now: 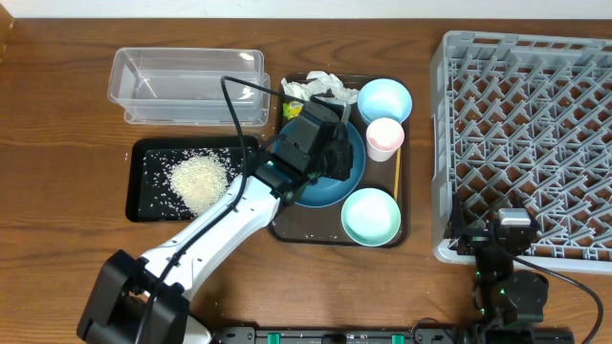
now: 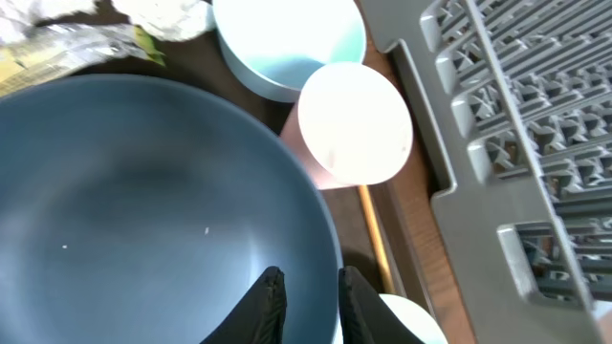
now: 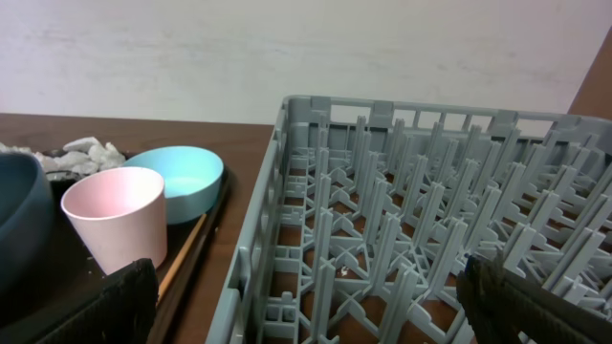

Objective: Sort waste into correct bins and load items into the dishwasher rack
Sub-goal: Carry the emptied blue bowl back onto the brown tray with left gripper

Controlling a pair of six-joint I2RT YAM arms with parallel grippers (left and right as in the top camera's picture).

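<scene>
My left gripper is open around the right rim of the dark blue plate, one finger inside and one outside. A few rice grains remain on the plate. The plate is over the brown serving tray. The tray also holds two mint bowls, the pink cup, the yellowish stick, white tissue and the yellow-green wrapper. My right gripper is open and empty over the grey rack's front left corner.
A black tray at the left holds a heap of rice. A clear tub stands behind it with a few grains inside. The rack fills the right side, close beside the serving tray.
</scene>
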